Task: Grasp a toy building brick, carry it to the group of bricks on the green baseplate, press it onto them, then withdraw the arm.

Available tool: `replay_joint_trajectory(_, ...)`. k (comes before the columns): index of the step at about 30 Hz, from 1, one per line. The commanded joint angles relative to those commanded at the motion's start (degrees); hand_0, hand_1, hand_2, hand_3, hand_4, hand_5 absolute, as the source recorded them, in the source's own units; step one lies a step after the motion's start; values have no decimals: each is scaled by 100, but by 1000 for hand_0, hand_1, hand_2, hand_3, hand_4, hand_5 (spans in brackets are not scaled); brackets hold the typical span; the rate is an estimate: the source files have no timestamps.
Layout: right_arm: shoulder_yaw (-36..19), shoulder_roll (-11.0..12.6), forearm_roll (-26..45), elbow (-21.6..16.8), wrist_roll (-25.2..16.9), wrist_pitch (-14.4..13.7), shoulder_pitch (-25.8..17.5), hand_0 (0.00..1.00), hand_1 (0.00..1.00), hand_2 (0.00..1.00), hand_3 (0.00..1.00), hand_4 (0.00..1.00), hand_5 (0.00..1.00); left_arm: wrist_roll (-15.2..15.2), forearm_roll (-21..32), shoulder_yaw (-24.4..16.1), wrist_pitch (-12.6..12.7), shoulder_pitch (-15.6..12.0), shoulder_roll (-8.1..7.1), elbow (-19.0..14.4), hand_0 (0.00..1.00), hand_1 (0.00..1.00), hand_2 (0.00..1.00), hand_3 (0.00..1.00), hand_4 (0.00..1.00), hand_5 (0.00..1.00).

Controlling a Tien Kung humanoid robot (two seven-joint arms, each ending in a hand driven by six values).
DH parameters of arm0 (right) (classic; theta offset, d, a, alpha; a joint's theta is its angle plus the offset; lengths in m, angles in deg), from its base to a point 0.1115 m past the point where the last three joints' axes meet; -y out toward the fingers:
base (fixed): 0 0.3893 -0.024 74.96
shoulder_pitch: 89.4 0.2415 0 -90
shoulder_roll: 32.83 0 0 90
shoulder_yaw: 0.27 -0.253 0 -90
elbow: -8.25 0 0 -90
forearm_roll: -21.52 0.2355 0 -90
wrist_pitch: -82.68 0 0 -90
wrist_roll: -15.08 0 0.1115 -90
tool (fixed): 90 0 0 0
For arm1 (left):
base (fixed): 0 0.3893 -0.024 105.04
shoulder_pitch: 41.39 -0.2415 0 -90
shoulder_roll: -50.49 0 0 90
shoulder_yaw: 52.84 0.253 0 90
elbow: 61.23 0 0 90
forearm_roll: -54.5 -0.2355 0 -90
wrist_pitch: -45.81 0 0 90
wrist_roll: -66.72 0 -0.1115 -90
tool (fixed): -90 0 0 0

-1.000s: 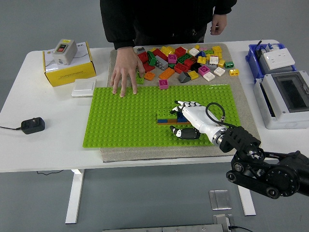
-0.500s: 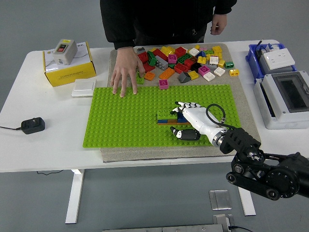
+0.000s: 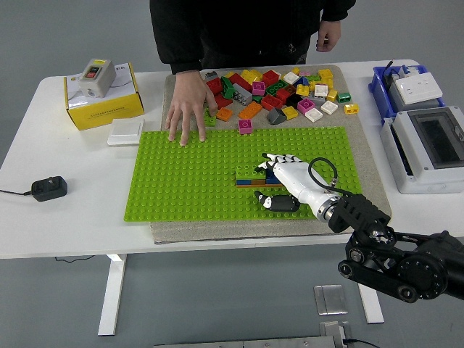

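Group of bricks (image 3: 251, 174): low flat cluster, green on top with blue and orange below, seated on the baseplate right of its middle, toward the near edge of the surface.
Right hand (image 3: 286, 176): white, lying over the right end of the group, fingers (image 3: 279, 156) stretched flat and pointing to the far left; thumb (image 3: 270, 201) dark, curled low at the near side; cannot tell whether a brick sits beneath the palm.
Right arm (image 3: 395, 257): black, entering from the near right corner, past the near edge of the surface.
Green baseplate (image 3: 181, 185): large studded sheet on a grey mat (image 3: 188, 232), centred on the surface, reaching close to the near edge.
Loose bricks (image 3: 279, 93): mixed pile of red, yellow, green, white, pink, orange and grey, on the mat beyond the baseplate, toward the far edge.
Person's hand (image 3: 188, 109): flat, fingers spread, pressing on the far left corner of the baseplate; other hand (image 3: 328, 35) held off the surface at the far side.
Yellow box (image 3: 103, 98): near the far left corner, grey switch unit on top.
White plate (image 3: 126, 132): just beside the baseplate's far left corner.
Black plug (image 3: 48, 188): by the left edge.
Blue tray (image 3: 380, 83) and grey case (image 3: 424, 148): along the right edge.
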Motion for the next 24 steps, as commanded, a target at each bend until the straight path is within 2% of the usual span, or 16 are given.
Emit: replay_joint_trajectory(24,-135,20,62,37,-74,-38,-55,998,992,998,763,604,488,13,-70,-78,-10,-14,15,0,610,596,482,591,136,698)
